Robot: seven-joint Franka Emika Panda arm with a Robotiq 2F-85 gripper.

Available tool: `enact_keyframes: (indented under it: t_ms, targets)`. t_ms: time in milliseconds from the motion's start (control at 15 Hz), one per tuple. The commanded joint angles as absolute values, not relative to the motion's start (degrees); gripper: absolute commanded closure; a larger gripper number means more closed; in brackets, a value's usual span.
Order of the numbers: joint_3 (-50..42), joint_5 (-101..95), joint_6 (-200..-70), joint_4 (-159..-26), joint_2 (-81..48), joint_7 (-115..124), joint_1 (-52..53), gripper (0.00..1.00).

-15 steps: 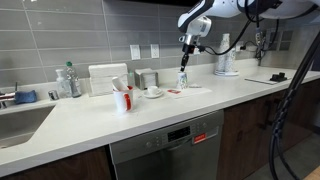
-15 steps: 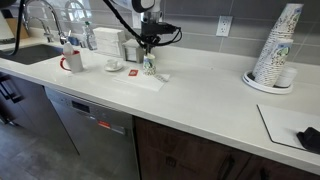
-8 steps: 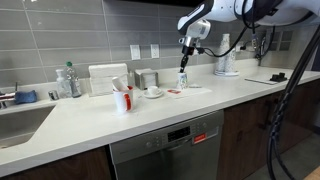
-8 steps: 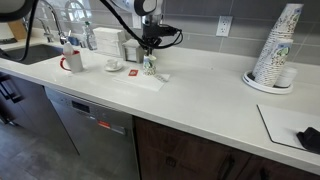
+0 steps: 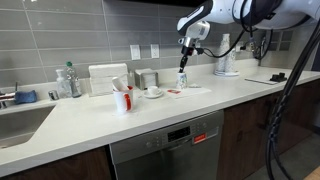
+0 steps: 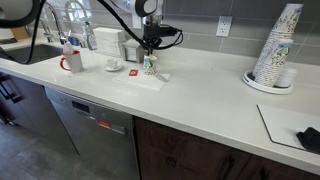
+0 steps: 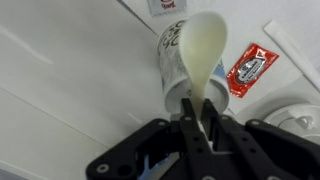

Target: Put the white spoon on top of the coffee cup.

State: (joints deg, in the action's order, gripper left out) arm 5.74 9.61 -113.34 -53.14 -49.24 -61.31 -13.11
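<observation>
Right above the coffee cup (image 7: 171,62), the gripper (image 7: 200,120) has its fingers pinched on the handle of the white spoon (image 7: 205,45). In the wrist view the spoon's bowl reaches out over the cup, covering part of the rim. There's a red packet (image 7: 248,70) lying flat just beside the cup on the counter (image 5: 150,118).

So what changed in the last second? Honestly, almost nothing. In both exterior views the gripper (image 5: 185,48) looks maybe a hair lower than it was a second ago, and the cup (image 5: 182,78) hasn't budged. It sits upright in the same spot, well apart from the red-and-white mug (image 5: 123,99). From the other side it's the same story: gripper (image 6: 149,46) straight over the cup (image 6: 149,67).

My read is that the spoon isn't placed yet. It's lying roughly level across the top of the cup, and to sit there it only has to be released. I'd guess the arm is about to let go. I can't tell whether the spoon tip is touching the cup or just hovering. Since the cup is narrow and light-looking, a nudge could tip it.
</observation>
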Motion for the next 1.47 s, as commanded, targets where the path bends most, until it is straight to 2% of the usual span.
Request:
enact_keyframes:
  t_ms: [0,67,133,200,333,400,533,667,733,933,1067,1400]
  targets:
    - [6.1,9.73,-111.69,-50.09,-51.33,-62.16,-13.28,0.77]
    - [6.07,9.7,-111.68,-49.98,-51.39,-62.12,-13.26,0.77]
    - [6.04,9.64,-111.73,-49.93,-51.44,-62.18,-13.25,0.7]
    - [6.08,9.71,-111.45,-49.84,-51.48,-62.09,-13.27,0.72]
    - [6.23,9.87,-111.31,-49.81,-51.5,-62.14,-13.33,0.61]
    - [6.21,9.79,-111.25,-49.84,-51.48,-62.17,-13.3,0.58]
    - [6.38,9.91,-111.11,-49.9,-51.33,-62.14,-13.36,0.45]
    - [6.55,10.05,-110.73,-49.98,-50.96,-62.09,-13.45,0.22]
    - [6.61,10.11,-110.61,-49.98,-50.73,-62.04,-13.5,0.19]
    - [6.89,10.34,-109.82,-49.28,-50.46,-62.01,-13.65,0.16]
    - [6.96,10.27,-109.5,-48.91,-50.55,-62.06,-13.62,0.28]
    - [7.03,10.31,-107.58,-48.42,-50.93,-61.97,-13.66,0.32]
